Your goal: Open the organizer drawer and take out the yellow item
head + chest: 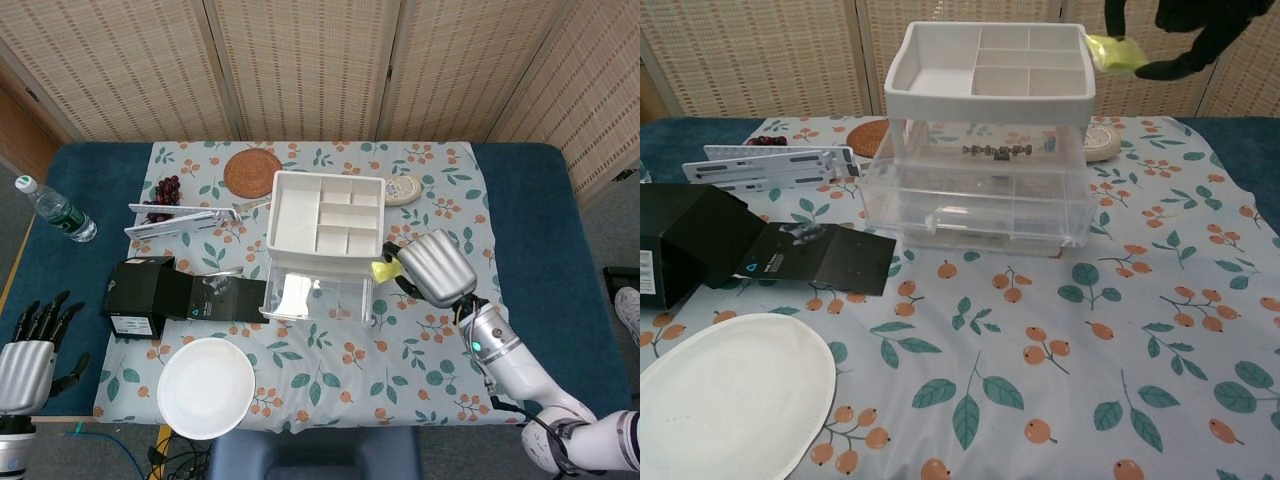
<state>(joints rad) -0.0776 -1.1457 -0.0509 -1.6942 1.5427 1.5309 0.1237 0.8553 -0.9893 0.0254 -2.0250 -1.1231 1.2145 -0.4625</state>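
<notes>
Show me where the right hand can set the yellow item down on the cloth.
Bare floral tablecloth lies right of the clear plastic drawer, below the right hand holding the yellow item. Left is crowded: black open box, white round plate.

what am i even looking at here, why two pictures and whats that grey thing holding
It is a two-armed robot at a table, and both pictures come from its own cameras at the same moment: one from its head looking down, one from its chest looking forward. The grey thing is its right hand, pinching a small yellow item beside the white organizer, whose clear drawer is pulled open. The left hand waits empty at the table's edge. Also on the flowered cloth: a white plate and a black box.
</notes>
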